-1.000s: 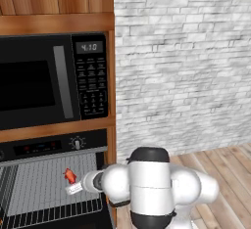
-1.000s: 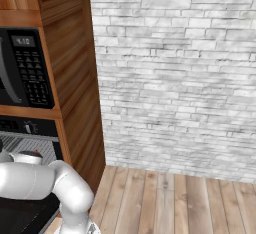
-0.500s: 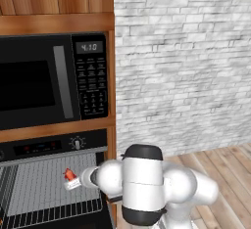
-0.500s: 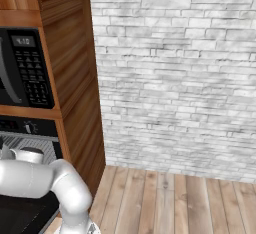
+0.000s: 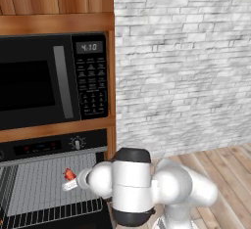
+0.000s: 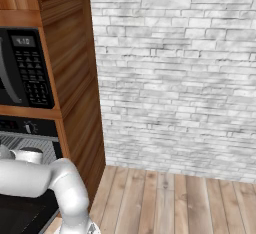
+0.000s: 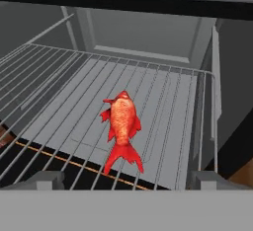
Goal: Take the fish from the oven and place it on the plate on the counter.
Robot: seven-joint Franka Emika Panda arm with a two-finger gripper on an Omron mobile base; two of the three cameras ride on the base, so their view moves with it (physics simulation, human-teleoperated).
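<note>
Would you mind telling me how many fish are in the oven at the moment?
1. The fish lies on the wire rack inside the open oven, tail toward the gripper; lower levels are partly hidden.

Lighting's flat and even, typical render look, no glare anywhere. The brick wall (image 5: 181, 61) is bright and slightly soft, like low-res textures. Inside the oven (image 7: 148, 32) it's dimmer and greyer, with only a faint shadow under the fish (image 7: 121, 129) just ahead of the hand. The microwave (image 5: 49, 81) face is dull black, no reflections.
</note>
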